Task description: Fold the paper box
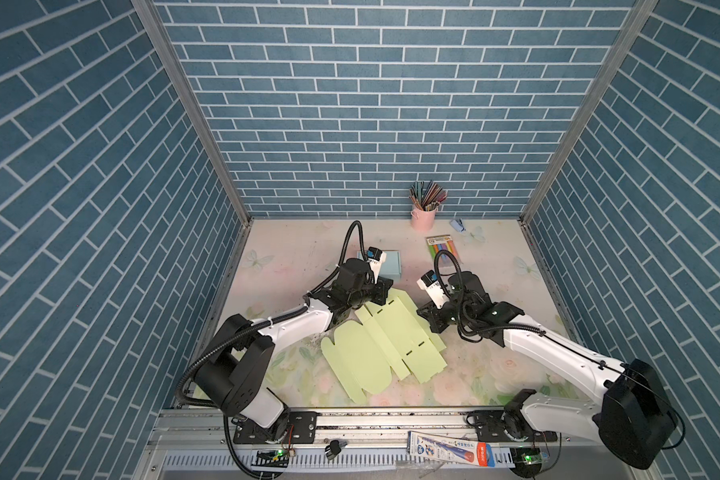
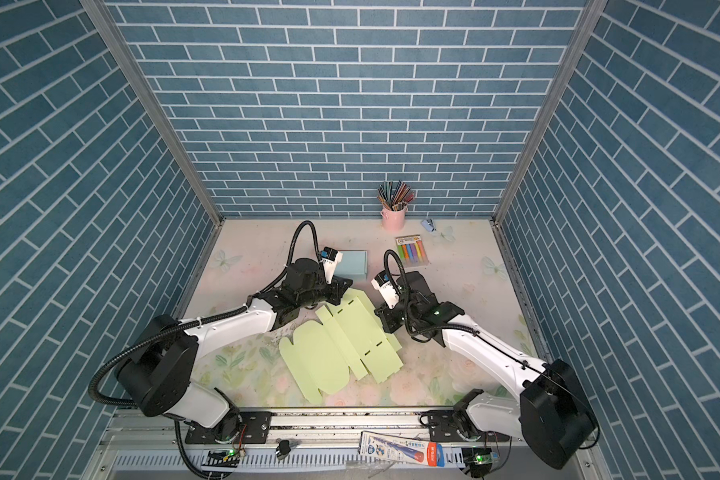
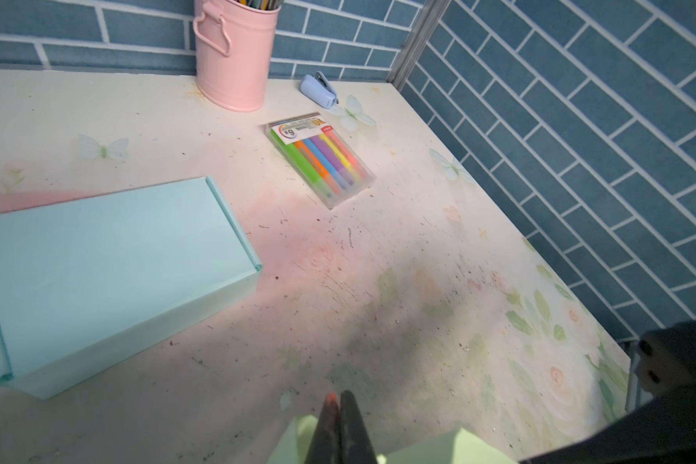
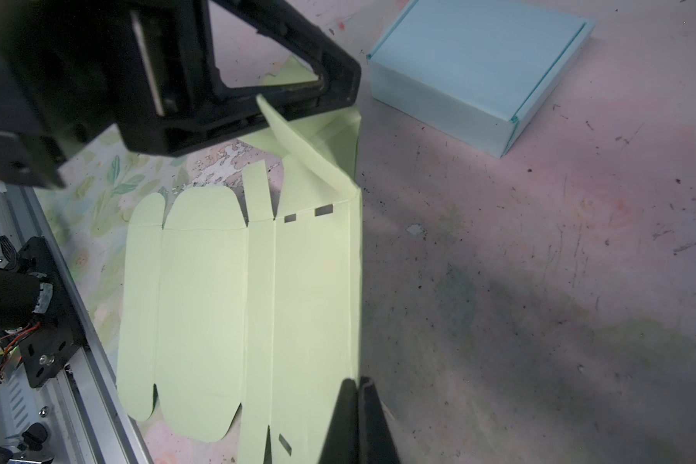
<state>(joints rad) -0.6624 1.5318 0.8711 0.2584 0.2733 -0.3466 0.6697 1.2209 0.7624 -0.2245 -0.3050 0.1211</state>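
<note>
Paper box (image 1: pixel 375 349) (an unfolded, flat pale-green sheet) is laid out mid-table, its long edges running diagonally between the two arms. One end flap is lifted off the table (image 1: pixel 495 249) and pinched in the closed left gripper (image 3: pixel 340 397). The right gripper (image 4: pixel 356 387) is shut too, with its tips set at the sheet's opposite outer edge; whether paper is pinched there cannot be told. A closed blue box (image 4: pixel 471 68) is seen just beyond the left gripper, apart from the sheet. Bare tabletop is left to the sheet's right. A label is carried by the marker pack (image 3: pixel 320 160), but its print cannot be read, nor can the print on the packet (image 1: pixel 449 451) on the front rail.
</note>
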